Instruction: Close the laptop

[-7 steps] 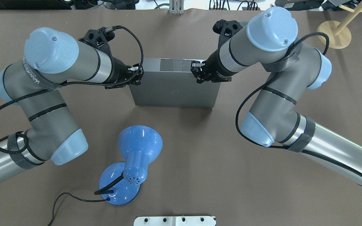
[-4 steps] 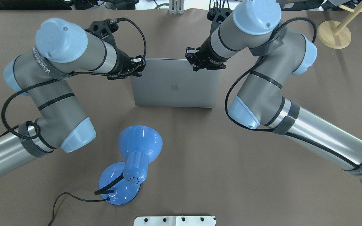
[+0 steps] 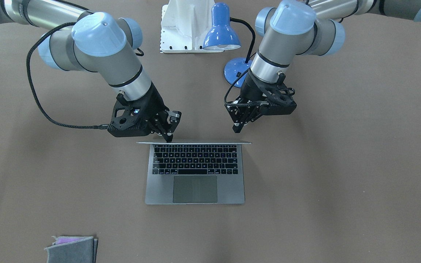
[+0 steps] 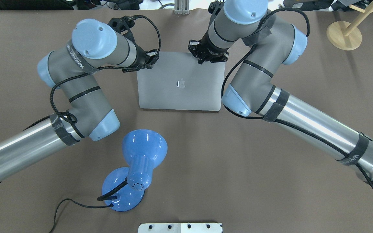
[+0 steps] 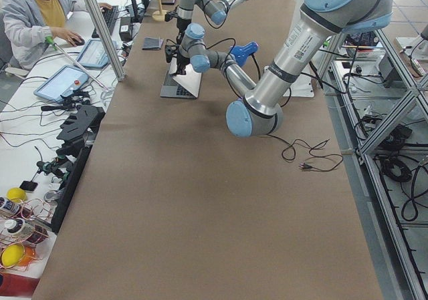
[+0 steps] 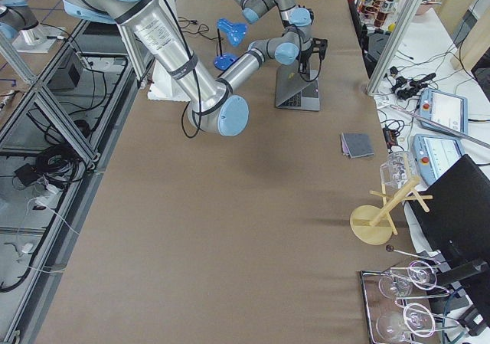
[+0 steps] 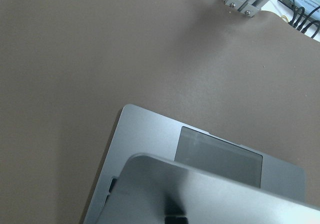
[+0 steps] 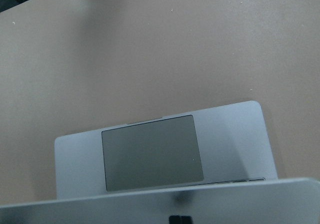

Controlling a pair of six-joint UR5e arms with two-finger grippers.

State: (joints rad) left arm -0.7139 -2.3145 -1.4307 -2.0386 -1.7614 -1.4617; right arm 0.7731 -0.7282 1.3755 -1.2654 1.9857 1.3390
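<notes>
- Nearest the operators' edge of the table (image 3: 342,190): a folded grey cloth (image 3: 72,249), well apart from everything else.
- The laptop (image 3: 159,190) sits mid-table between the arms, base flat, trackpad (image 3: 195,189) toward the operators, hinge toward the robot.
- Not closed: the lid (image 4: 180,97) is up and edge-on in the front view, with the full keyboard (image 3: 195,159) exposed. Overhead shows the lid's back with the logo.
- Right gripper (image 3: 170,128): at the lid's top edge, toward the robot's right corner. One fingertip meets the edge line in the front view. The fingers are together.
- Left gripper (image 3: 237,122): just behind the top edge near the other corner, tip pointing down at it. Contact is unclear, and the fingers are together here too.
- Both wrist cams look over the lid's top edge onto the trackpad. The lid's back fills the bottom of each.
- Right arm (image 4: 303,119): forearm comes in low from the robot's right, elbow near the laptop's right edge, wrist folded back and sloping down to the lid.
- Left arm (image 4: 21,152): roughly mirrored, elbow off the laptop's left side, wrist reaching across to the lid's left corner, black cable looped alongside.
- Robot side, behind the laptop: a blue lamp (image 3: 220,33) with its base on the table, and a white mount plate (image 3: 185,29) just behind it.
</notes>
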